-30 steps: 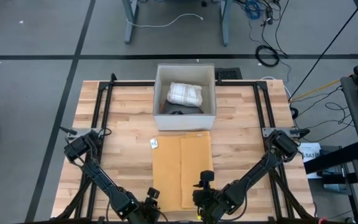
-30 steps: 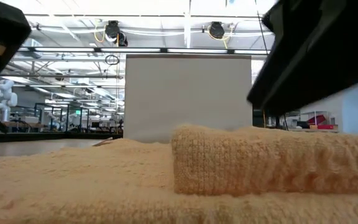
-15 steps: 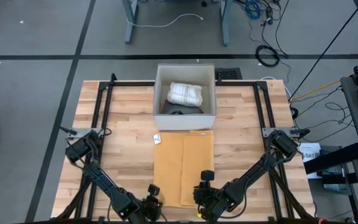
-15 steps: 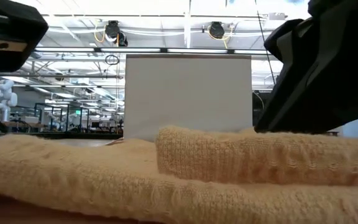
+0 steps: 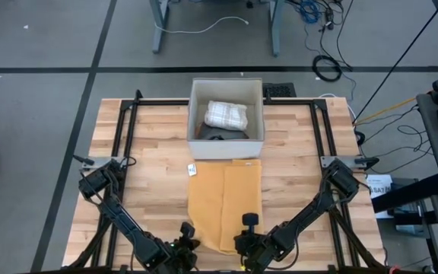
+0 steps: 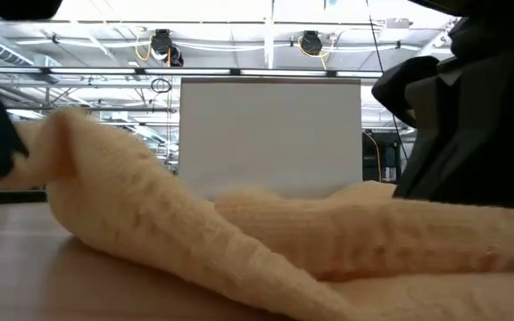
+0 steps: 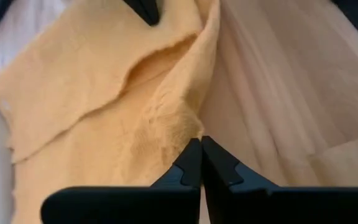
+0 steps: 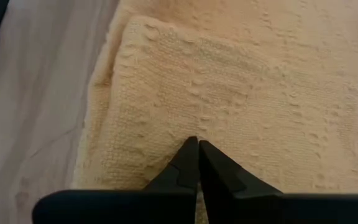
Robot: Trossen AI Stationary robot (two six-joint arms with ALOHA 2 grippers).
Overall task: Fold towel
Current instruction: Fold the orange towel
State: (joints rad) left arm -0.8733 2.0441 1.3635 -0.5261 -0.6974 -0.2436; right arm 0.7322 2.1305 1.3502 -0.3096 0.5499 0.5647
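A yellow towel (image 5: 225, 202) lies on the wooden table in front of a white box (image 5: 226, 118), its right half folded over lengthwise. My left gripper (image 7: 201, 148) is shut at the towel's near left corner, which stands raised (image 6: 74, 143) in the low view. My right gripper (image 8: 196, 147) is shut at the near right part of the towel, on the folded-over layer (image 8: 185, 93). In the high view both grippers, left (image 5: 189, 242) and right (image 5: 246, 230), sit at the towel's near end. My left gripper pinches the towel's left edge (image 7: 194, 127) at its near corner between its two fingers, slanting down from the near side. That corner is lifted off the table; the rest of the towel lies flat. One layer or several, I cannot tell. My right gripper has its shut fingertips in the top of the folded-over layer (image 8: 194, 130), near the towel's near right corner, slanting down from the near side. Whether cloth is caught between them is hidden by the fingers. Here the towel lies on the table.
The white box holds a checked cloth (image 5: 226, 114) and stands right behind the towel's far end. A small tag (image 5: 191, 170) lies by the towel's far left corner. Black frame rails (image 5: 128, 137) run along both sides of the table.
Both grippers have shut at the towel's near end. My right gripper has sunk onto the folded layer. My left gripper has turned and risen a little, and the towel's near left corner has come up off the table while the far end shifted slightly toward the box and to the right.
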